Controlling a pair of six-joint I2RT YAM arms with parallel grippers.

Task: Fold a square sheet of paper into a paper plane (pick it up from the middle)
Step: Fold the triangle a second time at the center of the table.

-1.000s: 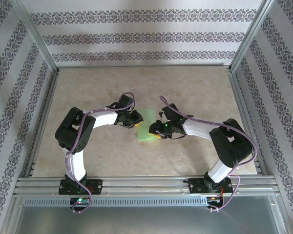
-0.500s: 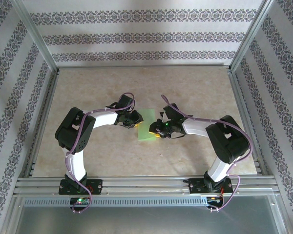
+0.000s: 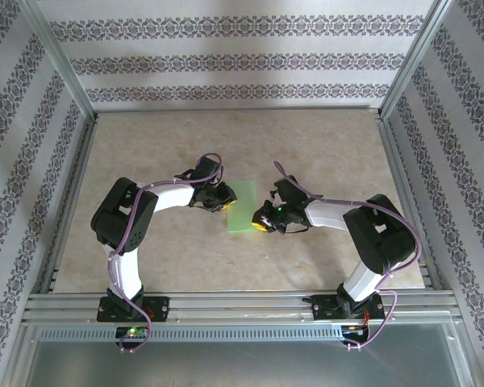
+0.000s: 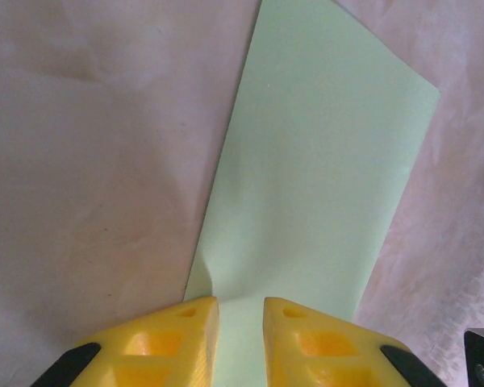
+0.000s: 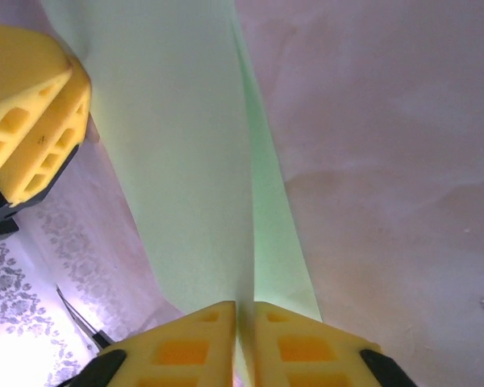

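Two bent arms [image 3: 169, 193], left tool [image 4: 240, 306] pinching the square sheet of paper [image 4: 323, 161], right tool [image 5: 244, 308] clenched opposite, right wrist view showing doubled layers.

Pale green paper [image 3: 243, 211], mottled beige table [image 3: 226, 137]

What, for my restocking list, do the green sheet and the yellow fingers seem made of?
Green sheet: most likely thin matte paper; it bends and creases softly where it is pinched. Yellow fingers: probably moulded or printed plastic with a satin finish, judging by the hollow pockets in their faces.
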